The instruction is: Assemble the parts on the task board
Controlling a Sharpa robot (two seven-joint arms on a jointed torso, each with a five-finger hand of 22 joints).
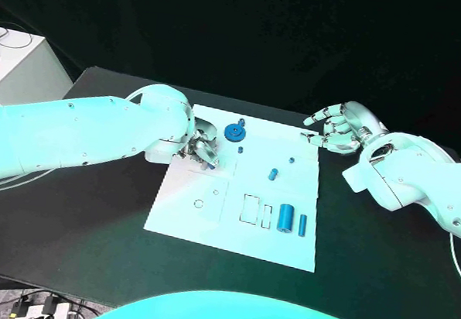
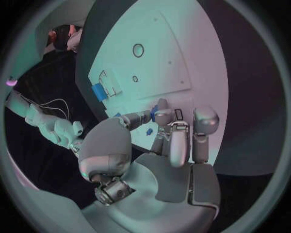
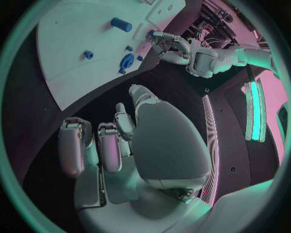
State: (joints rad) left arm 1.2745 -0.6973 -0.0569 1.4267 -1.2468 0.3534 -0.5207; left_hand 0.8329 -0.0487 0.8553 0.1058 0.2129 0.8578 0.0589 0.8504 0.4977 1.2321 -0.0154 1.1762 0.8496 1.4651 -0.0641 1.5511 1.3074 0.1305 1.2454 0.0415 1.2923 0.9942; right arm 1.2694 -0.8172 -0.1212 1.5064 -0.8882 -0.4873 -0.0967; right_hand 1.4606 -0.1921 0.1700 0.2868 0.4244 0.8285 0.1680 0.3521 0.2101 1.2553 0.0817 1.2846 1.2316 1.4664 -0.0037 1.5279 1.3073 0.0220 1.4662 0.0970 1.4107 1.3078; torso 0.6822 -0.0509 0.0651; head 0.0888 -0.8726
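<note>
Head view: left hand [image 1: 196, 149] curls above the task board [image 1: 234, 230], grasp unclear; right hand [image 1: 341, 125] hovers empty, fingers apart.

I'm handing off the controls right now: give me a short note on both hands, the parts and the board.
Left hand: at the task board's left edge, fingers curled above it; the left wrist view shows a small blue part at its fingertips, hold unclear.
Right hand: off the board's far right corner, holding nothing, fingers apart.
Parts: blue gear near the far edge; small piece mid-board; large cylinder and thin pin lying at the near right.
Done: cannot tell. Left: the loose pieces.
</note>
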